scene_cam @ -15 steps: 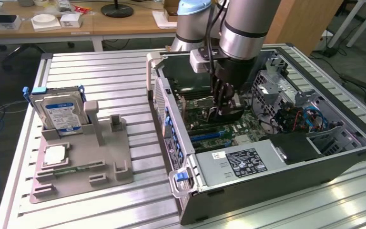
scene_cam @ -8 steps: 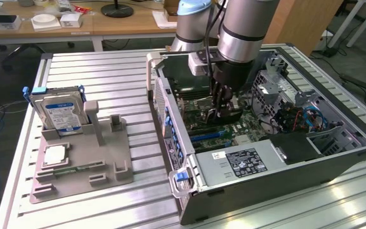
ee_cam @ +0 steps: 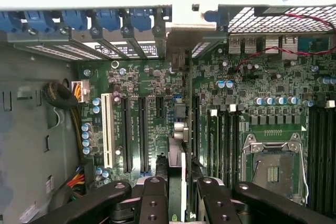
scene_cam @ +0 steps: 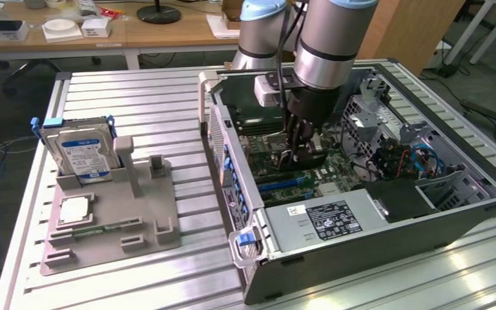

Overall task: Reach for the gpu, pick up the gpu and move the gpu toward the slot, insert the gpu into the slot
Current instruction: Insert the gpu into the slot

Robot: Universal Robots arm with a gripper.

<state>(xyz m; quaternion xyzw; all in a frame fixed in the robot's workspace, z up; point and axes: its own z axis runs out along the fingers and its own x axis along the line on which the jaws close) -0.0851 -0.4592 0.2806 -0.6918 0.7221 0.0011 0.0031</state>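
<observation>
Over on the exterior view's left, a grey holder tray [scene_cam: 149, 213] keeps spare parts sorted: one blue-labelled hard drive [scene_cam: 80, 152] stands upright in its cradle and one square processor chip [scene_cam: 75, 210] lies flat. Further right sits the open computer case [scene_cam: 386, 219], where the gripper [scene_cam: 302, 155] reaches down over the motherboard [ee_cam: 273, 93]. Its fingers [ee_cam: 153, 200] are clamped on the gpu [ee_cam: 177, 174], held edge-down over the expansion slots [ee_cam: 142, 129] so it can seat.
</observation>
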